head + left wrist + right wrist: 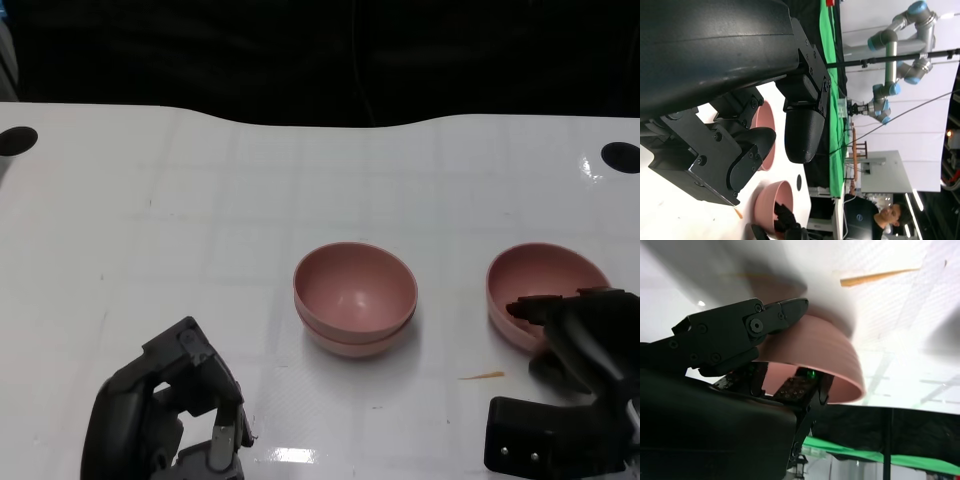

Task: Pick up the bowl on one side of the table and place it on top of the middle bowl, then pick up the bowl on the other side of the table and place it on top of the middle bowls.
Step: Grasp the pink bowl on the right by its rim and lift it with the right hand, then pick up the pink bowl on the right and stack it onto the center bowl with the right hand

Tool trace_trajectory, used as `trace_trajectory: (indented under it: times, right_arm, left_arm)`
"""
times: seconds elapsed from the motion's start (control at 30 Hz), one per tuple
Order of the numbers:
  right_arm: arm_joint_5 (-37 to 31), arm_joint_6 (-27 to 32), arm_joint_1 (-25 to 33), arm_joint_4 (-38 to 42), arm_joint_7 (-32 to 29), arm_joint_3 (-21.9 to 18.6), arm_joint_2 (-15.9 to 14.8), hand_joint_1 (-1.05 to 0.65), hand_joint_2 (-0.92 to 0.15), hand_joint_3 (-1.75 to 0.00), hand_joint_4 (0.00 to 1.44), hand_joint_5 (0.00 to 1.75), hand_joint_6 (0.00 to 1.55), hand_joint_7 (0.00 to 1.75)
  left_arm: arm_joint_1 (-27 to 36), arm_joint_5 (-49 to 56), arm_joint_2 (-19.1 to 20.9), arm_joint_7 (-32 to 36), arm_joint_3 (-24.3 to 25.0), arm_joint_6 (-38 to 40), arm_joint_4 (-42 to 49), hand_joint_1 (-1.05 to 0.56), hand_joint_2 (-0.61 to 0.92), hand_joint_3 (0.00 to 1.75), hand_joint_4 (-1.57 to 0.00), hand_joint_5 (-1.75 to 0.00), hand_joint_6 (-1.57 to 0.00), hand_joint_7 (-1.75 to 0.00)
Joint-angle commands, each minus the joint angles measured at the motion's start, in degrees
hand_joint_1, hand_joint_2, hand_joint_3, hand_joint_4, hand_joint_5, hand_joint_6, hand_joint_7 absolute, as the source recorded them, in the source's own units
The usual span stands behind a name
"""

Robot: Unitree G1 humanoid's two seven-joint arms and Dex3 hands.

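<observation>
Lower right, the right robot hand (570, 335) is closing on the tilted side bowl's (540, 275) rim; lift level, centre over the stacked bowls (355, 297). Left robot hand (170, 420) holds nothing, fingers closed.

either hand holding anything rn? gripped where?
Right hand is only closing on the right-side pink bowl at its near rim, fingers on the outer wall and inside. Left hand holds nothing.
</observation>
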Motion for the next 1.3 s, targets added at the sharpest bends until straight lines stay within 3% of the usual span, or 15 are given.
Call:
trace_trajectory:
  times: [0.03, 0.07, 0.17, 0.3, 0.57, 0.6, 0.67, 0.7, 0.83, 1.0, 1.13, 1.3]
  right_arm:
    - [1.86, -3.45, -1.99, 4.28, -5.10, 0.44, -1.71, -0.15, -0.90, -0.07, 0.83, 1.66, 0.85, 1.20]
    - [2.13, -4.14, -2.39, 5.19, -6.10, 0.63, -1.79, -0.14, -0.90, -0.08, 0.84, 1.71, 0.75, 1.52]
    - [3.16, -5.16, -3.64, 6.74, -7.52, 0.99, -1.46, -0.13, -0.91, -0.11, 0.85, 1.74, 0.65, 1.72]
    - [3.95, -6.18, -4.65, 8.11, -9.60, 1.41, -1.31, -0.12, -0.89, -0.11, 0.86, 1.75, 0.64, 1.74]
    - [4.75, -11.21, -6.06, 7.99, -19.47, 1.55, -1.26, -0.13, -0.86, -0.15, 0.93, 1.75, 0.70, 1.75]
    - [5.15, -12.08, -6.05, 7.31, -20.49, 1.35, -1.09, -0.11, -0.63, -0.57, 0.96, 1.75, 0.72, 1.75]
    - [6.10, -13.74, -5.85, 5.26, -21.45, 1.08, -0.76, -0.09, -0.37, -1.08, 0.97, 1.75, 0.73, 1.75]
    - [6.32, -14.03, -5.79, 4.84, -21.52, 1.09, -0.76, -0.08, -0.30, -1.22, 0.98, 1.75, 0.74, 1.75]
    - [7.08, -15.91, -5.74, 0.11, -21.14, 1.73, 0.19, -0.11, -0.20, -1.39, 0.99, 1.75, 0.76, 1.75]
    - [8.44, -19.10, -6.29, -1.48, -19.58, 2.10, 1.11, -0.10, -0.18, -1.45, 0.99, 1.75, 0.78, 1.75]
    - [11.45, -26.48, -9.56, 2.23, -18.57, 2.81, 2.31, -0.13, -0.19, -1.52, 1.00, 1.75, 0.78, 1.75]
    - [13.72, -30.43, -12.58, 6.11, -15.63, 3.16, 3.64, -0.18, -0.30, -1.44, 0.98, 1.75, 0.77, 1.75]
  left_arm:
    - [0.26, -0.30, 0.07, -0.32, 0.14, -0.37, -0.27, 0.07, 0.49, 1.42, -0.91, -1.75, -0.73, -1.74]
    - [0.25, -0.30, 0.05, -0.33, 0.14, -0.42, -0.24, 0.07, 0.49, 1.42, -0.91, -1.75, -0.73, -1.74]
    - [0.43, -0.35, 0.06, -0.23, 0.17, 0.10, -0.59, 0.06, 0.49, 1.42, -0.92, -1.75, -0.73, -1.73]
    - [0.71, -0.22, 0.00, 0.02, 0.13, 0.82, -1.15, 0.05, 0.49, 1.42, -0.92, -1.75, -0.74, -1.73]
    - [1.12, 0.08, -0.04, 0.10, 0.17, 2.18, -2.26, 0.08, 0.48, 1.43, -0.91, -1.75, -0.73, -1.72]
    - [1.08, 0.20, -0.14, 0.19, 0.19, 2.00, -2.15, 0.08, 0.48, 1.43, -0.91, -1.75, -0.73, -1.73]
    - [1.06, 0.59, -0.26, 0.38, 0.24, 1.82, -2.02, 0.08, 0.48, 1.44, -0.91, -1.75, -0.73, -1.73]
    - [1.07, 0.68, -0.28, 0.39, 0.26, 1.81, -2.01, 0.08, 0.48, 1.44, -0.91, -1.75, -0.74, -1.73]
    - [1.35, -0.60, -0.23, -0.24, 0.29, 3.17, -2.53, 0.10, 0.48, 1.43, -0.92, -1.75, -0.74, -1.73]
    - [1.33, -0.47, 0.06, -0.54, 0.40, 2.20, -2.05, 0.11, 0.48, 1.41, -0.91, -1.75, -0.72, -1.72]
    - [1.23, -1.40, 0.42, -1.41, 0.49, 2.66, -1.97, 0.09, 0.49, 1.40, -0.90, -1.75, -0.72, -1.72]
    - [1.06, -1.84, 0.61, -2.03, 0.71, 2.68, -1.67, 0.07, 0.50, 1.40, -0.90, -1.75, -0.72, -1.73]
